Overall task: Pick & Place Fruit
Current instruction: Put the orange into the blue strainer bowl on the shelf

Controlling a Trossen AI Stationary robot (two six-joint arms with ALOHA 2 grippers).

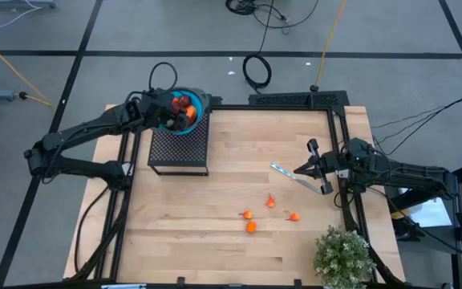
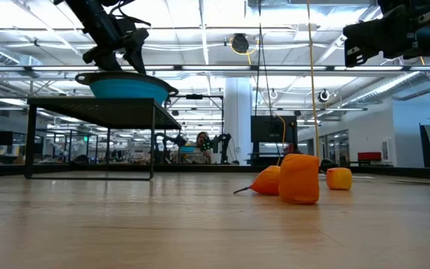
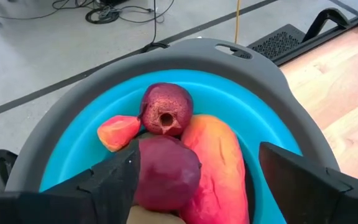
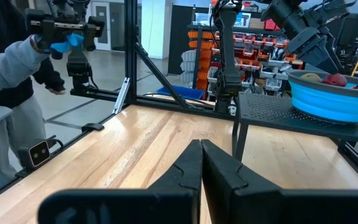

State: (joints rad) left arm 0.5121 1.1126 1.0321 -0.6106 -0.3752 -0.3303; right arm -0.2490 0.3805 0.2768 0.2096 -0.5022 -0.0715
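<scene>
A blue bowl with a grey rim (image 3: 185, 56) stands on a black mesh stand (image 1: 179, 148) at the table's far left. In it lie a long red-orange fruit (image 3: 215, 162), a dark red fruit with a hollow end (image 3: 165, 109), a small orange-red piece (image 3: 118, 132) and a round dark red fruit (image 3: 166, 174). My left gripper (image 3: 197, 149) hangs open over the bowl, its fingers on either side of the round dark red fruit. Several tiny orange fruits (image 1: 251, 227) lie on the table's near middle. My right gripper (image 1: 298, 171) is shut and held level above the table at the right. My left gripper comes slanting down into the bowl. One finger (image 3: 114, 180) stands right beside the round dark red fruit, which lies among the other fruit. I cannot tell whether the finger touches it. The other finger stands well apart from it.
A thin silvery-blue utensil (image 1: 289, 174) lies below my right gripper's tip. A bushy green potted plant (image 1: 343, 255) stands at the near right corner. A black frame rail (image 1: 339, 152) runs along the table's right side. A person (image 4: 5, 81) stands off the table's near side.
</scene>
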